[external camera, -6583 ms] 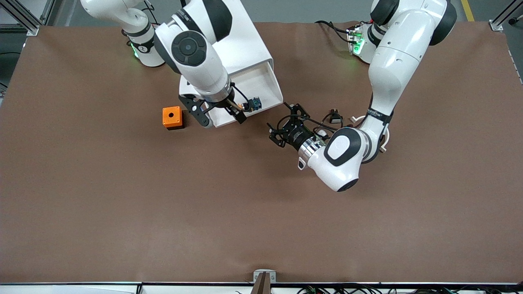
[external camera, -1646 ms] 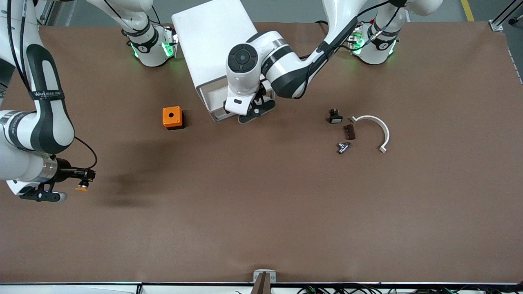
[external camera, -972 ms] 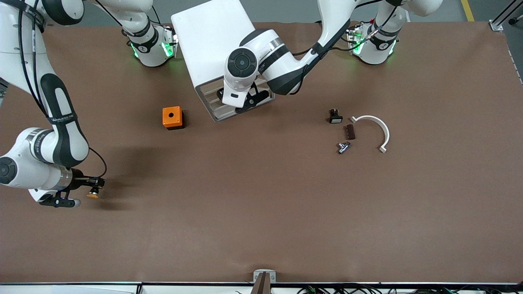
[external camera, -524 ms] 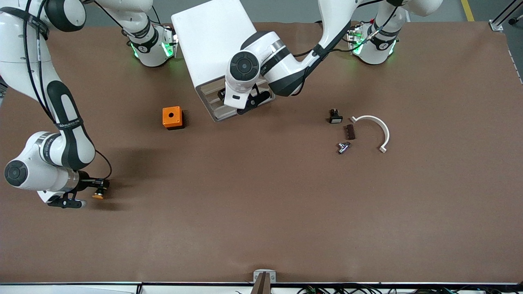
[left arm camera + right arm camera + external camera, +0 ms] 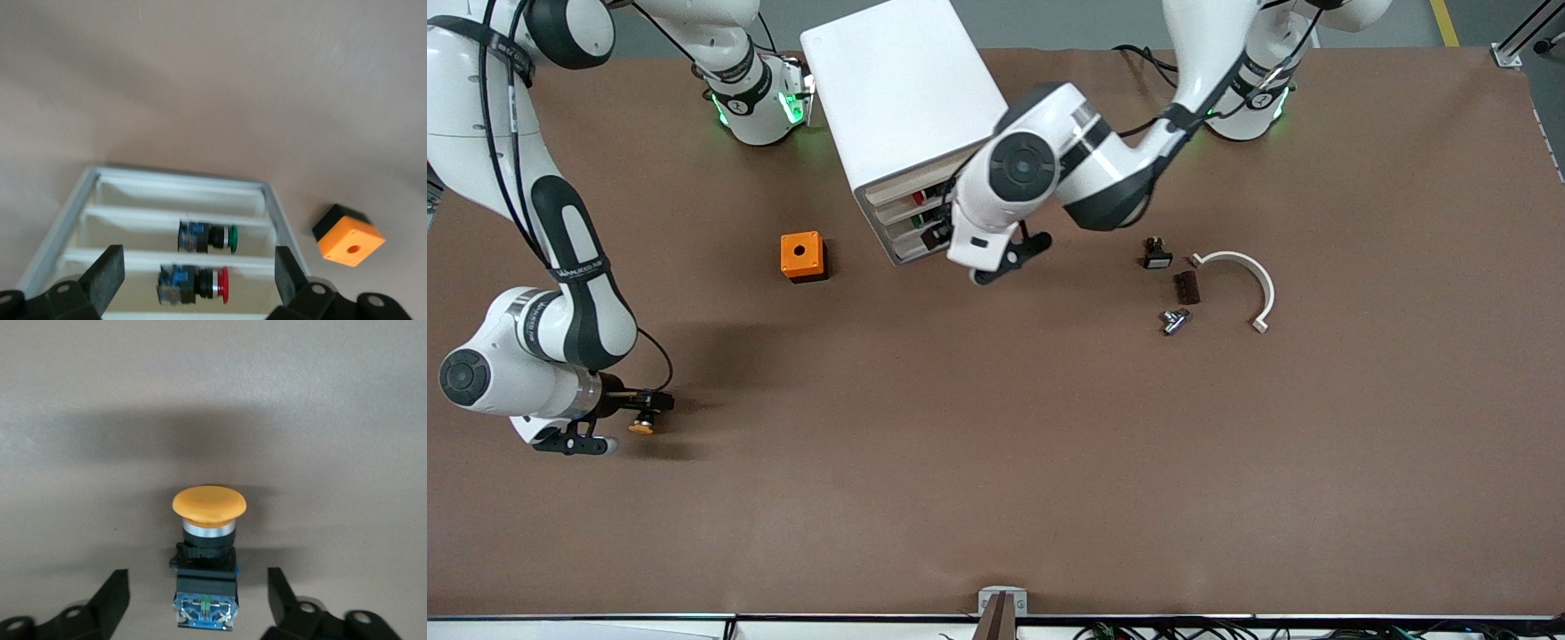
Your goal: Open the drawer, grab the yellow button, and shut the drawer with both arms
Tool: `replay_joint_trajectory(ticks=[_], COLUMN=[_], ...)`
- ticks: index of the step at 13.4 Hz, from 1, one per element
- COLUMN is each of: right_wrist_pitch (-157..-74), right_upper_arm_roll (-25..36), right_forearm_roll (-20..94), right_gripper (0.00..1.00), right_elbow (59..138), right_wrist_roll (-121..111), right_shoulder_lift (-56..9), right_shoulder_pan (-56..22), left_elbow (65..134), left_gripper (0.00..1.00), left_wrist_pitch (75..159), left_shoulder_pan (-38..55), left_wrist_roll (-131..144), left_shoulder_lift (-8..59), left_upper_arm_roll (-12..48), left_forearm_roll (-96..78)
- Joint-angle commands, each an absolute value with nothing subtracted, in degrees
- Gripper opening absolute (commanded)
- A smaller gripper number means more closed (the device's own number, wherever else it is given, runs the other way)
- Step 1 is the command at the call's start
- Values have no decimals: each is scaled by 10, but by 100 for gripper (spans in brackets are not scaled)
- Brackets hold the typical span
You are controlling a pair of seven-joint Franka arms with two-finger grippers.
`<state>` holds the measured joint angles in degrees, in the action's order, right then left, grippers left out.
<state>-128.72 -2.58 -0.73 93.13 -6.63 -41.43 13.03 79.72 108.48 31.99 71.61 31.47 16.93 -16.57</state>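
The white cabinet (image 5: 903, 84) stands between the arm bases. Its top drawer (image 5: 907, 182) is pushed in flush; in the left wrist view the drawer (image 5: 153, 197) sits below two drawers holding a green-capped and a red-capped button. My left gripper (image 5: 996, 262) is open and empty just in front of the cabinet's drawer fronts (image 5: 200, 263). The orange-capped button (image 5: 640, 428) lies on the table at the right arm's end. My right gripper (image 5: 627, 422) is open around it; in the right wrist view its fingers (image 5: 113, 600) stand apart from the button (image 5: 208, 513).
An orange cube with a hole (image 5: 802, 256) sits beside the cabinet, also in the left wrist view (image 5: 349, 237). Toward the left arm's end lie a black-and-white switch part (image 5: 1156, 255), a brown block (image 5: 1188, 286), a metal fitting (image 5: 1174, 320) and a white curved piece (image 5: 1249, 284).
The drawer went from open to shut. My left gripper has drawn back from the cabinet front. My right gripper carried the button to the right arm's end and let go of it.
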Motion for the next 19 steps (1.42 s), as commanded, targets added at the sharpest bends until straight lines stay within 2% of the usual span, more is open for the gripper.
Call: replay_joint_trajectory(ticks=[1, 4, 7, 9, 15, 19], right_wrist_pitch=[-1280, -1244, -1222, -1198, -1102, -1048], right_upper_arm_roll=[-34, -35, -36, -37, -38, -38], right_forearm_roll=[-17, -17, -15, -9, -6, -5], right_gripper=[100, 100, 100, 100, 100, 100], right_elbow=[933, 947, 966, 974, 976, 976], right_wrist_roll=[-73, -65, -62, -61, -20, -20], right_shoulder_lift=[-382, -332, -280, -239, -112, -39], right_shoulder_pan=[126, 113, 104, 96, 52, 44], left_elbow=[815, 825, 890, 912, 909, 907], left_gripper=[99, 99, 99, 99, 99, 99], left_wrist_pitch=[1033, 971, 968, 953, 918, 926], left_shoulder_pan=[254, 177, 93, 47, -74, -96], left_wrist_roll=[617, 493, 353, 334, 152, 119], left_shoulder_lift=[264, 212, 148, 112, 87, 54], left_upper_arm_roll=[172, 171, 170, 172, 170, 170], left_forearm_roll=[-173, -171, -157, -89, -63, -21])
